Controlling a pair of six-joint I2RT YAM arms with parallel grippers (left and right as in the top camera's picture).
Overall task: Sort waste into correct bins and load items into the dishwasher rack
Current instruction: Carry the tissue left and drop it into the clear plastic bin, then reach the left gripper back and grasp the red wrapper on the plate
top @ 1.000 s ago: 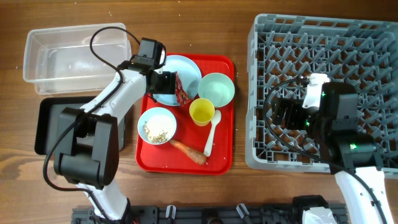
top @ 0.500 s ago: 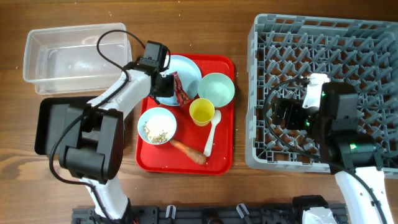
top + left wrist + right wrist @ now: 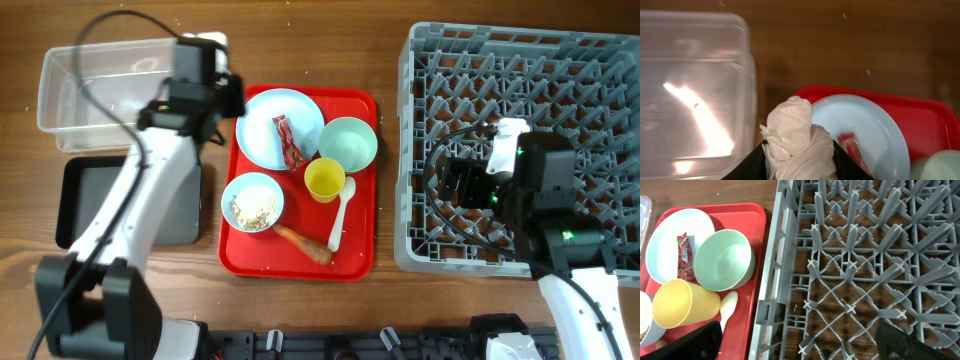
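1. The left gripper is clamping the crumpled white tissue beside the clear plastic tub
2. The red candy wrapper, orange carrot piece and whitish crumbs are waiting on the flat red tray
3. The grey pegged dishwasher rack is sitting unloaded, the right gripper spread wide above it
4. A wooden table is bearing everything; no room is showing

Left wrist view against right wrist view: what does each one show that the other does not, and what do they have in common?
Only the left wrist view shows the crumpled white tissue clamped in the left hand, and more than the edge of the clear tub. Only the right wrist view shows the dishwasher rack, the yellow cup and the white spoon. Both show the white plate with the red wrapper on it, the red tray, and the mint-green bowl, though the left wrist view catches only its edge.
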